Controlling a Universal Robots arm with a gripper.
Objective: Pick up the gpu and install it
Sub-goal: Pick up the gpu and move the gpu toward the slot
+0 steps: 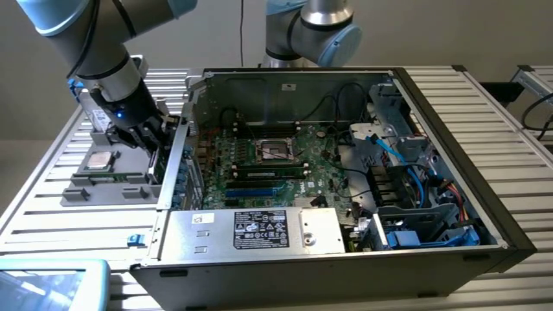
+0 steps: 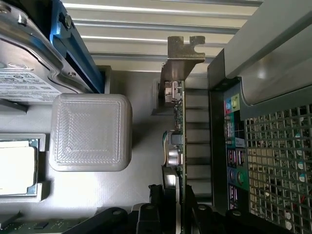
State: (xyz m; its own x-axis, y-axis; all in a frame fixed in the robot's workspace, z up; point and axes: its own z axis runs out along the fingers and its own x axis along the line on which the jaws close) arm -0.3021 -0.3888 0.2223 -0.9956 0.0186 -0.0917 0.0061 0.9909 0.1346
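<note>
The gpu [image 2: 179, 122] stands on edge in the wrist view, its silver end bracket [image 2: 183, 51] away from the wrist and its green board edge running down between my fingers. My gripper [image 2: 176, 197] is shut on the card, one dark finger [image 2: 156, 202] on each face. In the exterior view the gripper [image 1: 149, 139] is low over the grey parts tray [image 1: 112, 188], just outside the open computer case [image 1: 449, 194] on the exterior view's left, with the gpu [image 1: 160, 165] showing as a thin green edge below it.
The tray also holds a processor [image 1: 101, 160], a hard drive [image 2: 29, 73] in a blue frame and a grey block [image 2: 90, 131]. The case's rear port panel [image 2: 234, 146] is close beside the card. Inside lie the motherboard [image 1: 259, 168] and power supply [image 1: 259, 230]. A second arm [image 1: 311, 32] stands behind.
</note>
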